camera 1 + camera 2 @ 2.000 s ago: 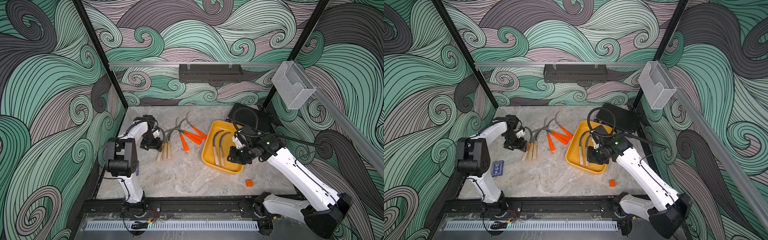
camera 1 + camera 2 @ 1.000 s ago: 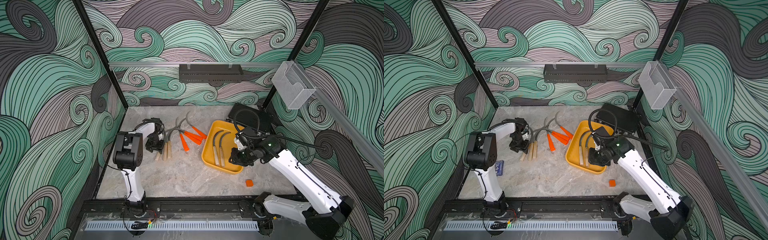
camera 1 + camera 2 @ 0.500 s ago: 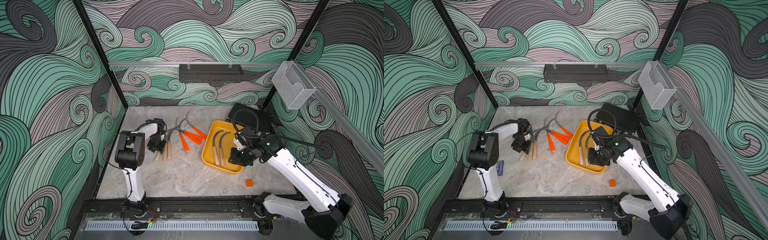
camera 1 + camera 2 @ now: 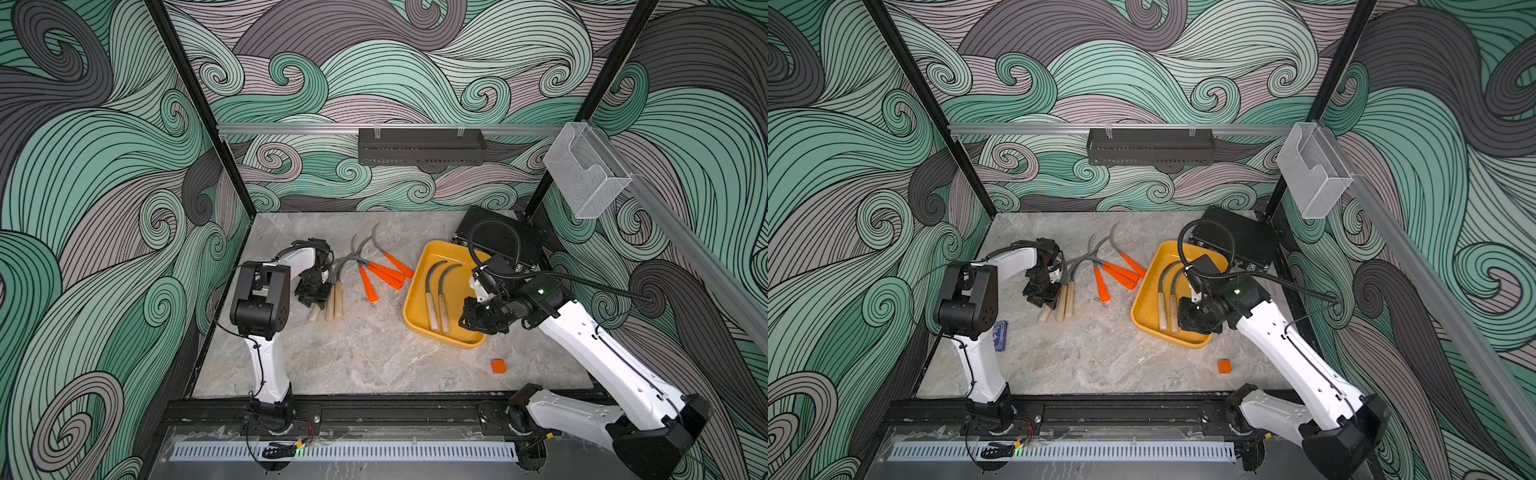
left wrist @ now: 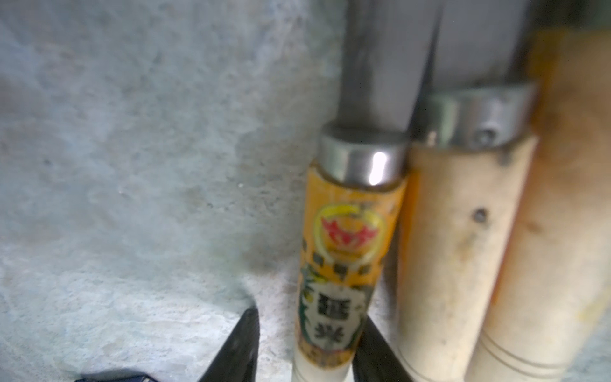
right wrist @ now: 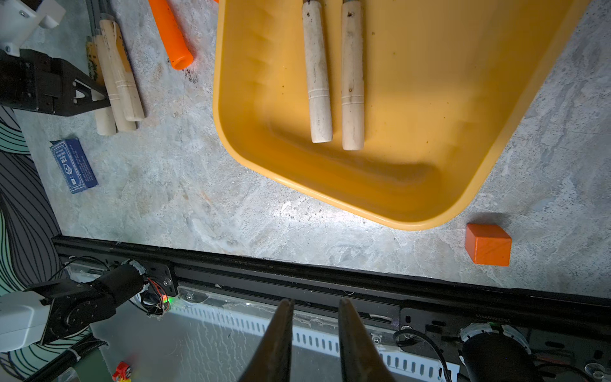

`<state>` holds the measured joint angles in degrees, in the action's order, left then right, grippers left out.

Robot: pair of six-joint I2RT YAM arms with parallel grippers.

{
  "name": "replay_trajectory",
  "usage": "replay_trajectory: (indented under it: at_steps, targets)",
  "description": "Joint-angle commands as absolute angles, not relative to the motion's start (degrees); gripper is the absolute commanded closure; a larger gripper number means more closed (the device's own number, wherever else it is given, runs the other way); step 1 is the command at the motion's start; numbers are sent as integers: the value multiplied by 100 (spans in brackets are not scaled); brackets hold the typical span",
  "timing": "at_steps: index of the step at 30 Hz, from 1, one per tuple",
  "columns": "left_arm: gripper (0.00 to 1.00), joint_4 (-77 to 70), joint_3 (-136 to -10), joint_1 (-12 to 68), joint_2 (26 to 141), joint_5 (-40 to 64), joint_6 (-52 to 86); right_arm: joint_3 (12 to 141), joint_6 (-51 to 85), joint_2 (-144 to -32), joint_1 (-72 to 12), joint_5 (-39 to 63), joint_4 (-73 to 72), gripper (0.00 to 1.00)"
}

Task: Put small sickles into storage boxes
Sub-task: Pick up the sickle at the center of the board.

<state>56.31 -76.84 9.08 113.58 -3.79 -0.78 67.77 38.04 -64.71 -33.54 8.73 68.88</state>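
Observation:
Two small sickles [image 4: 435, 299] with pale wooden handles [image 6: 317, 82] lie side by side in the yellow storage box [image 4: 422, 259]. On the table to its left lie three wooden-handled sickles [image 4: 332, 297] and four orange-handled ones [image 4: 386, 276]. My left gripper [image 4: 314, 300] is down on the leftmost wooden handle. In the left wrist view the labelled handle [image 5: 344, 248] sits between its fingers [image 5: 243, 337]: one touches it, the other stands a little off. My right gripper [image 4: 471, 318] hovers over the box's near end, fingers close together, holding nothing.
An orange cube [image 4: 498, 365] sits near the front right. A black case [image 4: 498, 237] lies behind the box. A blue card box [image 4: 1000, 336] lies by the left arm's base. A black rack [image 4: 419, 145] and a clear bin [image 4: 584, 174] hang on the walls.
My left gripper came down over the wooden handles and its jaws narrowed around the leftmost one. The right arm barely moved.

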Motion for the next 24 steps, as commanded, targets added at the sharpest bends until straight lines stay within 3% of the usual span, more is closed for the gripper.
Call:
replay_trajectory:
  at_steps: [1,13,24]
  targets:
    - [62,5564,-7595,937,11651,-560,-13,6709,3858,-6355,-3375,734,7028,73]
    - [99,5692,-7714,940,11784,-606,9,6725,3798,-6381,-3374,724,7014,73]
    - [100,6174,-8231,932,11258,-459,-193,6922,3666,-6596,-3367,742,6981,72]
